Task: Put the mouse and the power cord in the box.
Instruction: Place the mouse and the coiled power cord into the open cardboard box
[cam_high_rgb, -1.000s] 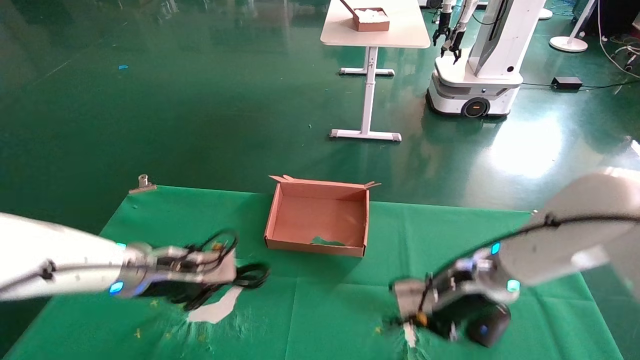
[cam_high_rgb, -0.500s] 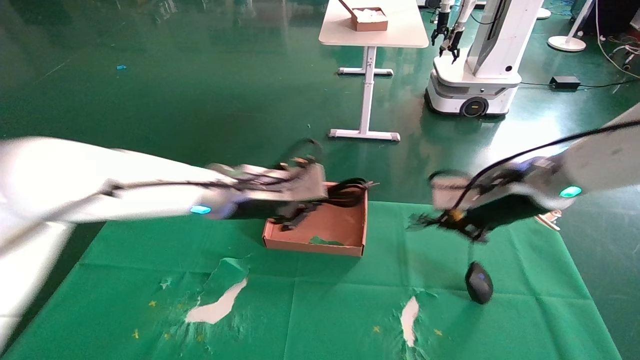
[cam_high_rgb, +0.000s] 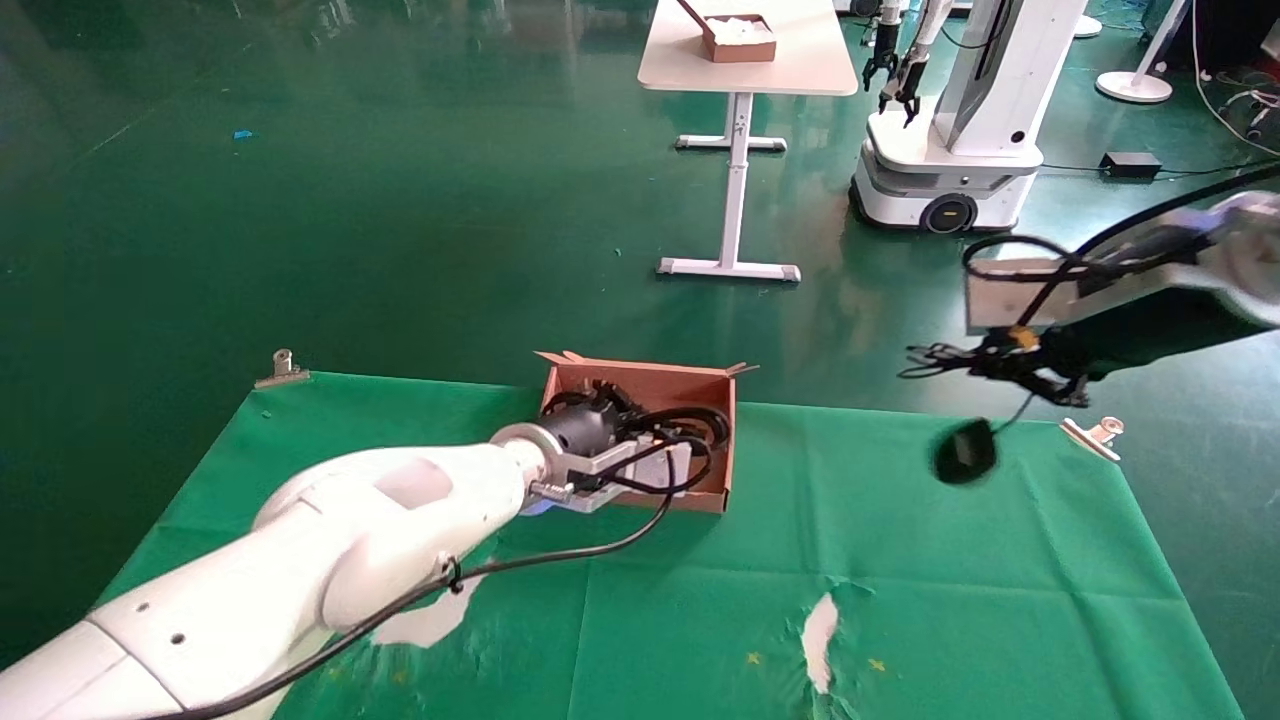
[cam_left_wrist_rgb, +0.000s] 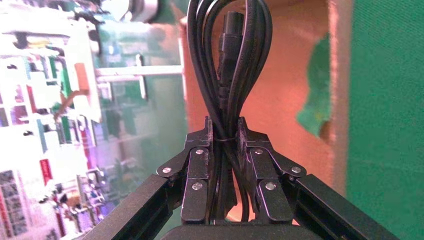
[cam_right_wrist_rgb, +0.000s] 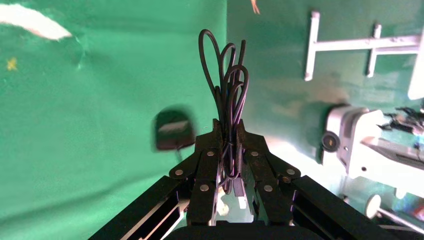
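Mouse (cam_high_rgb: 964, 452) first: it dangles by its thin wire (cam_right_wrist_rgb: 227, 95) from your right gripper (cam_high_rgb: 1010, 362), hanging over the cloth (cam_high_rgb: 900, 600) at about 3 o'clock of the box (cam_high_rgb: 725, 440), well apart from it. The jaws are pinched tight on the bundled wire, not on the body. I judge it light but prone to swing, and the wire soft and likely to slip, so carry it slowly. Your left gripper (cam_left_wrist_rgb: 223, 145) is clamped on the cord (cam_left_wrist_rgb: 230, 65) at the waist of its loops, down inside the box. The cord looks stiff and springy; that middle hold keeps the loops together. Expect them to spread when you let go.
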